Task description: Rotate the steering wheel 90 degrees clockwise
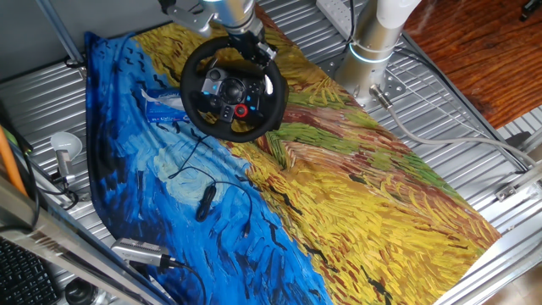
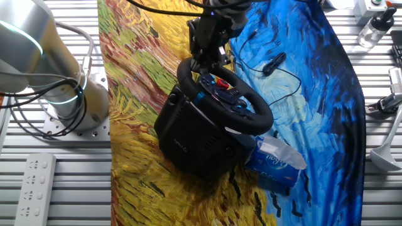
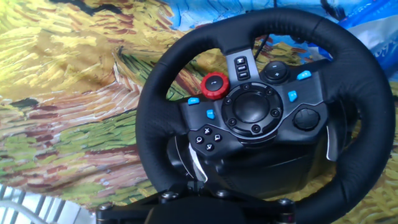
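The black steering wheel (image 1: 233, 89) stands tilted on its base on the painted cloth, at the back left in one fixed view. Its hub carries small buttons, bluish accents and a red knob (image 1: 241, 110). It also shows in the other fixed view (image 2: 226, 94) and fills the hand view (image 3: 249, 109), where the red knob (image 3: 215, 86) sits at the hub's upper left. My gripper (image 1: 254, 47) is at the rim's top right edge, its fingers closed on it. In the other fixed view my gripper (image 2: 202, 59) is at the rim's far edge. In the hand view my gripper (image 3: 193, 199) is mostly hidden.
A small black cabled device (image 1: 205, 202) lies on the blue part of the cloth in front of the wheel. A blue tissue pack (image 2: 276, 160) lies against the wheel base. The arm's base (image 1: 373, 51) stands at the back right. A power strip (image 2: 34, 188) lies on the slatted table.
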Action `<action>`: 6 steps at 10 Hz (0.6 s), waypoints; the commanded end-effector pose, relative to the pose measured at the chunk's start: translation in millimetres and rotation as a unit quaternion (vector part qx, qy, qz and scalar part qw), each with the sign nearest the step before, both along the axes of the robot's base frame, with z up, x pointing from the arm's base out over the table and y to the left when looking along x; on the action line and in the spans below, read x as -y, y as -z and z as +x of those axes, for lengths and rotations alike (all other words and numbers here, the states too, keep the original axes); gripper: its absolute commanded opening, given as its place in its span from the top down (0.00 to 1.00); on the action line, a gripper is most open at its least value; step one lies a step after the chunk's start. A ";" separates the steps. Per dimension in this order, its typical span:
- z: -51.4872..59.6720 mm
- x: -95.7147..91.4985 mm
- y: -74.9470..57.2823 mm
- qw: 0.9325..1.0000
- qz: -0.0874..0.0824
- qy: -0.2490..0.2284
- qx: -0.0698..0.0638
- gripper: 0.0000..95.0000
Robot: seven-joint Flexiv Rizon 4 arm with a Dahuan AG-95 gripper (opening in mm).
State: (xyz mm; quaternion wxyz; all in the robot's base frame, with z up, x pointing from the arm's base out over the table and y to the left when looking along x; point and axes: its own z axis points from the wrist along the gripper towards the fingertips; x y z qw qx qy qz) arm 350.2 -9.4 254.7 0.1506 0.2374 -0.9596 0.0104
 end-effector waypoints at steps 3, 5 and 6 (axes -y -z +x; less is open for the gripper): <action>-0.3 -0.1 0.7 0.998 0.004 0.039 0.039 1.00; -0.3 -0.1 0.7 0.997 0.001 0.050 0.055 1.00; -0.3 -0.1 0.7 0.996 0.002 0.054 0.064 1.00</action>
